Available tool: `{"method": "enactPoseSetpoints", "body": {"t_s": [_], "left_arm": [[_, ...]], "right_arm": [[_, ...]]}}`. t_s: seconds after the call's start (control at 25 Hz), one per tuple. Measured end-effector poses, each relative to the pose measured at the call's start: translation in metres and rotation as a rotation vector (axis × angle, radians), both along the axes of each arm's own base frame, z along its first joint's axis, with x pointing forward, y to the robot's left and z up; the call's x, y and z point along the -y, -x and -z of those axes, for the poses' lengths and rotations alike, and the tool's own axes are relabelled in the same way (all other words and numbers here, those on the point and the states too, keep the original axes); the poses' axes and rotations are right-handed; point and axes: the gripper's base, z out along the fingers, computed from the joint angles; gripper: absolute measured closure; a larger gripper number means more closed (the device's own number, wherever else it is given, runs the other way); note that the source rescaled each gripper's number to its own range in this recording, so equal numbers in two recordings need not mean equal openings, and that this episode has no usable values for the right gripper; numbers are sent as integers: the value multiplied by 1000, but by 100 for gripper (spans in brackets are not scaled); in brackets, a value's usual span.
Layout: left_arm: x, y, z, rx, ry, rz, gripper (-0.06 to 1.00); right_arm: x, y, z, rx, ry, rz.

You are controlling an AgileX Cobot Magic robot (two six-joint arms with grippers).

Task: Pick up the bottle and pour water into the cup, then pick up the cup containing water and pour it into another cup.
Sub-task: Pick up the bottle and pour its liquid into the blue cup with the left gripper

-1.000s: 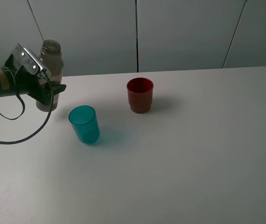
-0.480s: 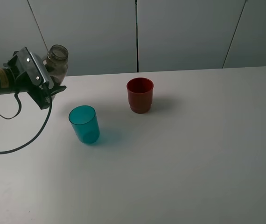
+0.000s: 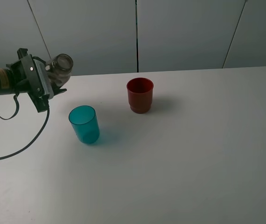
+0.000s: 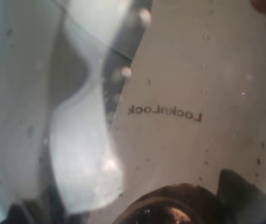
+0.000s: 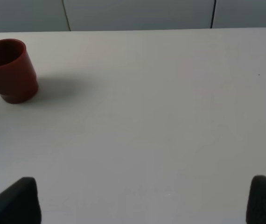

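My left gripper (image 3: 52, 83) is shut on the clear grey-brown bottle (image 3: 60, 64) and holds it off the table at the far left, tilted with its open neck pointing right and toward the camera. The bottle's wall (image 4: 179, 112) fills the left wrist view, with water inside. The teal tumbler (image 3: 84, 124) stands upright on the white table (image 3: 179, 154), below and to the right of the bottle's mouth. The dark red cup (image 3: 139, 95) stands upright further right and back; it also shows in the right wrist view (image 5: 9, 70). The right gripper's fingertips (image 5: 23, 198) show only at the frame corners, spread wide.
A black cable (image 3: 28, 140) hangs from the left arm and loops over the table's left side. Grey wall panels (image 3: 184, 32) rise behind the table's back edge.
The left gripper has lifted the bottle off the table and tipped it from upright to a steep tilt, neck swinging right toward the teal tumbler. The cups have not moved.
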Motion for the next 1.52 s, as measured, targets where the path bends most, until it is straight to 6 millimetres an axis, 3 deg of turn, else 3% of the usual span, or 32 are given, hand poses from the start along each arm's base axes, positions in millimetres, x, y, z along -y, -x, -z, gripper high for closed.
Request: {"method": "enactPoseSetpoints", "body": {"t_s": [1.0,1.52], "left_arm": [[3,1,0,169,-222,156,92],[6,4,0,192,-249,235,92]], "right_arm": [[0,0,0,0,0,0],[0,0,0,0,0,0]]}}
